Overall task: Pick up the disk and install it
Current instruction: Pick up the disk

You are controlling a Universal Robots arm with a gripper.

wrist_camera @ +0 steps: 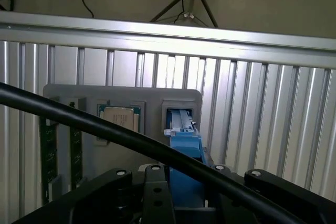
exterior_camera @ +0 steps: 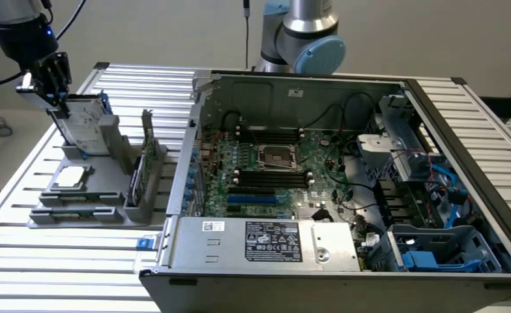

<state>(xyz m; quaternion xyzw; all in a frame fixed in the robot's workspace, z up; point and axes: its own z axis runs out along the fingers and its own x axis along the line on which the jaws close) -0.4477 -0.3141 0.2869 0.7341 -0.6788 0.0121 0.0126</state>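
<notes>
The end effector [exterior_camera: 49, 91] sits at the upper end of the disk [exterior_camera: 86, 127], straddling its blue carrier; whether it grips, I cannot tell. The disk stands on edge in a grey holder [exterior_camera: 107, 176] on the counter [exterior_camera: 55, 261]. Its long axis runs up into the end effector, well apart from the open computer case [exterior_camera: 291, 98] toward the exterior view's right.

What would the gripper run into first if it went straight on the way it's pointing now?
The disk: its blue-framed top edge lies directly ahead of the gripper, where it stands on edge in the grey holder. Depth is unclear, so the two may already touch.
</notes>
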